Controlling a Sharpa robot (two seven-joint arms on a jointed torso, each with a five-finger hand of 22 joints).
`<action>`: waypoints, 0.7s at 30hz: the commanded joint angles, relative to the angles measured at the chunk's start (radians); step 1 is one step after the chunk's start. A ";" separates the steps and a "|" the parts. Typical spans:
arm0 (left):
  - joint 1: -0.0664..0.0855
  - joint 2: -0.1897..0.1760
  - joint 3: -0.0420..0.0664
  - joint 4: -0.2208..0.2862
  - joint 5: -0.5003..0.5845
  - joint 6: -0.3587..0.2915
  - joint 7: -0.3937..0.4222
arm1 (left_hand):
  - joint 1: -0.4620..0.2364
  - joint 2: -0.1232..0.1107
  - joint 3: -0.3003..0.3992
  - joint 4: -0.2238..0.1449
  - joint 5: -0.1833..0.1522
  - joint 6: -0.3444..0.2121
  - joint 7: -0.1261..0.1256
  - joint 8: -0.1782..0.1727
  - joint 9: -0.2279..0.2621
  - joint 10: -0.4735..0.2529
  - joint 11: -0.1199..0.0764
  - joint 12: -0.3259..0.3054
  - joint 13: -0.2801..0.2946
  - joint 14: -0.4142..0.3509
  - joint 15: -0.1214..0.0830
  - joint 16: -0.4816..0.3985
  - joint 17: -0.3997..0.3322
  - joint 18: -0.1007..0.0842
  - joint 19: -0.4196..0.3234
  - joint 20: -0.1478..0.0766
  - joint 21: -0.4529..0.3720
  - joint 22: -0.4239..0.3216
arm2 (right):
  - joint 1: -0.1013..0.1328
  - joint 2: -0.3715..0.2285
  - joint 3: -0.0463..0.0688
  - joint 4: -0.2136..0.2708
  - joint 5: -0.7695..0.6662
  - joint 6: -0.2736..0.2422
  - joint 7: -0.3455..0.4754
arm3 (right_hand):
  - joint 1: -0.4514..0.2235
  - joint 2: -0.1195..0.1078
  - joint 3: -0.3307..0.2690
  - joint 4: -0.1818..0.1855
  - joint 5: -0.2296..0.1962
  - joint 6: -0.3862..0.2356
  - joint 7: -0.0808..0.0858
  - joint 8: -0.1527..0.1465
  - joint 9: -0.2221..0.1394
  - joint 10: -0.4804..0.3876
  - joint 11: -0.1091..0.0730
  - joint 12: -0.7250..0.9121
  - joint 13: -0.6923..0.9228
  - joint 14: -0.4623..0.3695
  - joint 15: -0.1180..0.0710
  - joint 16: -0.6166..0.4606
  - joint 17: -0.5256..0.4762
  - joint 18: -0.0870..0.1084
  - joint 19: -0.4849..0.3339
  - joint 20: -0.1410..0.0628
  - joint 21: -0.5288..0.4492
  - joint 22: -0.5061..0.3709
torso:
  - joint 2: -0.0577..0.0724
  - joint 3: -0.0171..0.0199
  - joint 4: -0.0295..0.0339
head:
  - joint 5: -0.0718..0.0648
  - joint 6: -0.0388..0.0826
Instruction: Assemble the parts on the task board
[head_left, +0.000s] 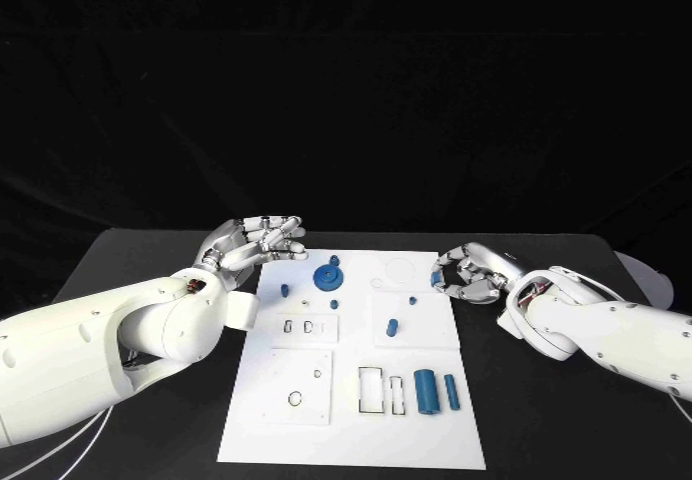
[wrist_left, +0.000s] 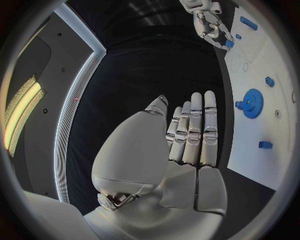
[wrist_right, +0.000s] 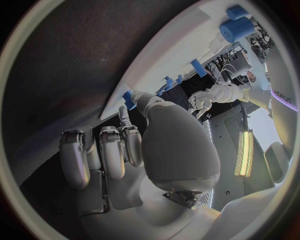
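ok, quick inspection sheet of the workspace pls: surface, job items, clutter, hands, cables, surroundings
Surface: black table, with the white task board lying in its middle.
Job's things: blue gear on the board's far part; large blue cylinder and a thinner blue pin lying at the near right; several small blue parts between them.
Clutter: nothing seen.
Hands: left hand at the board's far left corner, fingers straight, holding nothing; right hand at the board's right edge, fingers curled, whether it holds a part cannot be told.
Cables: thin pale cables under the left arm.
Surroundings: dark backdrop behind the table.
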 joint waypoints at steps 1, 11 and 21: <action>0.001 0.002 0.001 0.001 -0.002 0.017 0.005 | 0.013 -0.001 0.003 0.000 -0.001 0.006 0.001 -0.002 -0.001 0.007 -0.001 -0.003 0.001 -0.008 -0.002 -0.005 0.001 0.004 -0.006 -0.002 0.004 -0.001 | -0.001 0.003 0.000 0.001 -0.025 0.015 -0.006 | 0.000 0.011 0.008 0.000 -0.004 0.007 0.001 0.004 0.001 0.010 -0.001 0.006 0.159 0.102 0.001 0.002 0.259 0.001 0.083 0.007 0.002 0.242 | 0.001 -0.0002 0.0013 | 0.001 -0.001; 0.001 0.003 0.001 0.001 -0.002 0.015 0.003 | 0.013 -0.001 0.005 0.001 -0.001 0.006 0.002 -0.002 -0.001 0.007 0.000 -0.004 0.001 -0.008 -0.002 -0.005 0.002 0.004 -0.007 -0.002 0.004 -0.001 | -0.001 0.004 0.000 0.002 -0.028 0.015 -0.011 | -0.001 0.012 0.009 0.000 -0.006 0.009 0.000 0.005 0.002 0.012 -0.002 0.008 0.161 0.102 0.000 0.003 0.262 0.000 0.085 0.007 0.003 0.243 | 0.001 -0.0002 0.0000 | 0.005 -0.001; 0.001 0.002 0.001 0.001 -0.002 0.015 0.002 | 0.013 -0.001 0.005 0.001 -0.001 0.006 0.002 -0.002 -0.001 0.007 0.000 -0.004 0.001 -0.008 -0.002 -0.005 0.002 0.004 -0.007 -0.002 0.004 -0.001 | -0.001 0.006 0.000 0.003 -0.024 0.009 -0.012 | -0.001 0.029 0.017 0.001 -0.006 0.046 -0.014 0.026 0.014 0.019 -0.013 0.015 0.168 0.103 -0.009 0.003 0.263 -0.001 0.089 0.000 0.007 0.248 | 0.001 0.0010 0.0000 | 0.008 -0.002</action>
